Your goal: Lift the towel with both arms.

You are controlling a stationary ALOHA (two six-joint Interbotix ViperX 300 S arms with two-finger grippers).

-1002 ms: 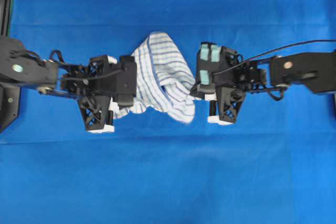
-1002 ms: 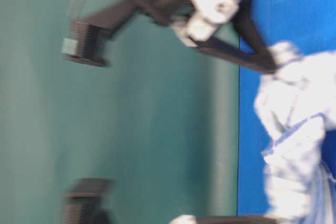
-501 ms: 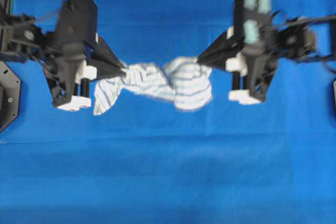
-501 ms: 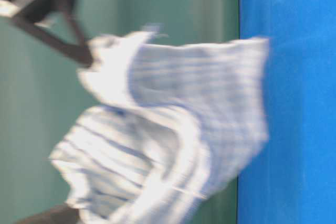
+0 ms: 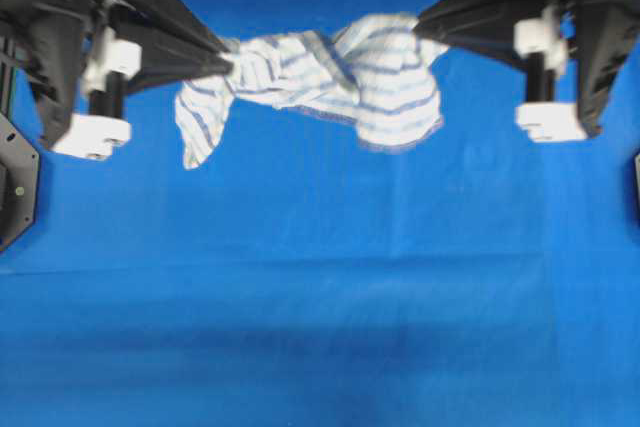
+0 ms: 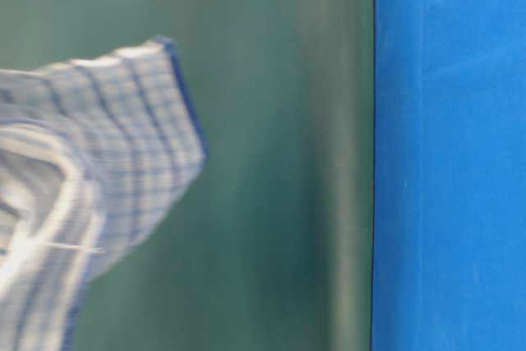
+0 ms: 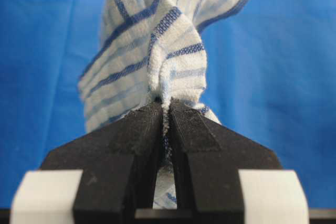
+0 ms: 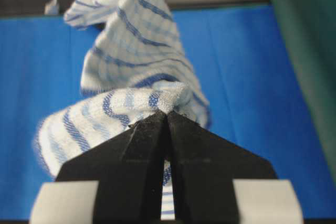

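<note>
While towel [image 5: 330,77] hangs above bench [image 5: 320,327] | soft, light, saggy | left fingers [image 7: 152,121] and right fingers [image 8: 149,124] clenched on bunched opposite ends | edge grips suit it

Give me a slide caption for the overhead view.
Both grippers, left and right, clamp opposite ends of the striped towel above the blue tablecloth.
</note>
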